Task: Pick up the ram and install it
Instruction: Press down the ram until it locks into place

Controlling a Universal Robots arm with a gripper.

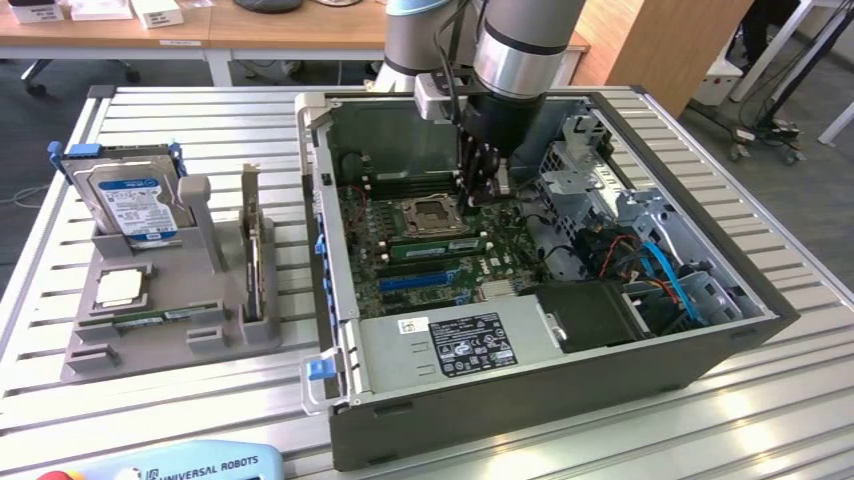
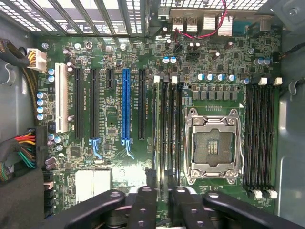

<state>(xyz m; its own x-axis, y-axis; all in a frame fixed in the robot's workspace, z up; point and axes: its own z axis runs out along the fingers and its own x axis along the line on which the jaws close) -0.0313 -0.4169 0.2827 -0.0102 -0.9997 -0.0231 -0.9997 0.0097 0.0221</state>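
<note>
I am down inside the open computer case (image 1: 534,400), which takes up the tabletop (image 1: 174,110) from its middle to the edge on the exterior view's right. My fingers (image 1: 481,182) (image 2: 143,202) hang above the motherboard (image 2: 119,57), over one end of the bank of memory slots (image 2: 167,133) just beside the CPU socket (image 1: 427,213) (image 2: 212,143). They are slightly parted and hold nothing.

The ram (image 1: 160,317) sits in a memory slot under my fingers, inside the case. Another stick rests in the trough of the grey holder (image 1: 200,335) on the side towards the tabletop's edge nearest the exterior camera.

In that holder the hard drive (image 1: 134,205) stands tilted at the back. The dark expansion card (image 1: 251,250) stands on edge between the other stick and the case wall. A square chip (image 1: 118,290) sits just behind that stick.

Around me the case is crowded. The drive cage (image 1: 587,170) and blue cables (image 1: 667,275) lie on the exterior view's right. The power supply (image 1: 454,345) fills the near corner. A bundle of coloured wires (image 2: 19,148) reaches in at the board's edge beyond the long blue slot (image 2: 125,105). A second bank of slots (image 2: 259,138) lies on the socket's other side.

The way out is straight up through the case's open top. Bare slatted tabletop runs beside the holder along the edge on the exterior view's left.
</note>
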